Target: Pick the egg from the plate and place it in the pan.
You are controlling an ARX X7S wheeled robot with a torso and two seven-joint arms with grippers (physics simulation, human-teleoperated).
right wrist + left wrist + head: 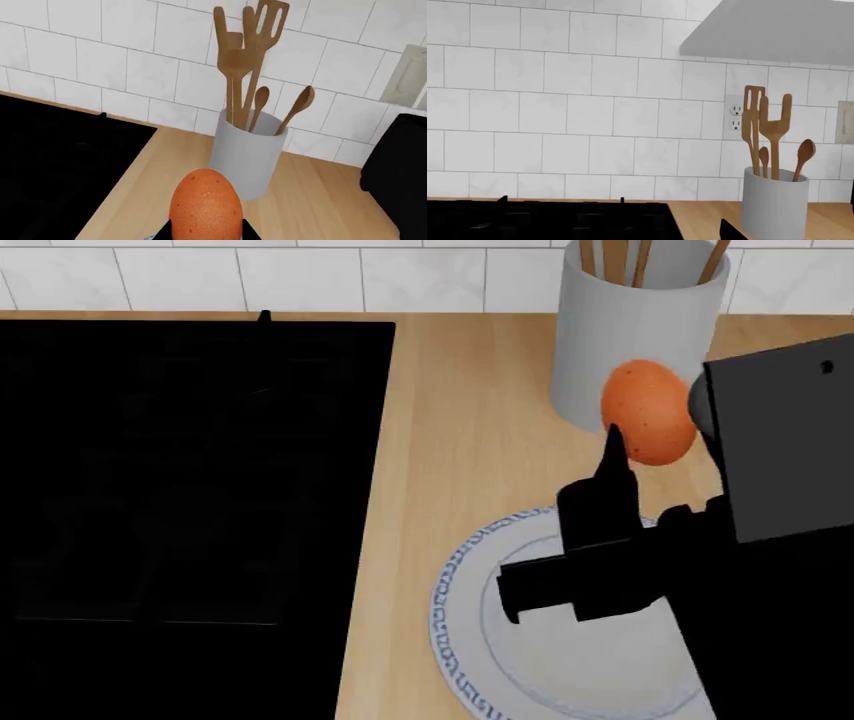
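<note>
While the head view shows my right gripper point(638, 440) from above, the right wrist view looks along it: there the egg point(205, 207) fills the lower middle, with dark finger parts at its base. In the head view the egg point(649, 412) is clamped against the gripper body, one black finger point(613, 462) on its near side. It is lifted clear of the plate point(461, 600), with the grey utensil pot point(627, 335) behind it.

The plate shows mainly in the head view, white with a blue patterned rim, on the wooden counter point(461, 410) just beside the black stovetop point(187, 490). My right arm covers its right part.

The stovetop renders almost uniformly black in every view; I cannot make out the pan on it.

The left wrist view shows the tiled wall point(560, 110), the grey hood point(774, 30), a wall socket point(734, 117) and the utensil pot point(775, 205) with wooden spoons and spatulas point(772, 132). A small black tip point(730, 231) shows at the picture's lower edge; I cannot tell whether my left gripper is open or closed.

The right wrist view adds a light switch plate point(407, 75) on the wall.

No readable writing or brand in any view.
</note>
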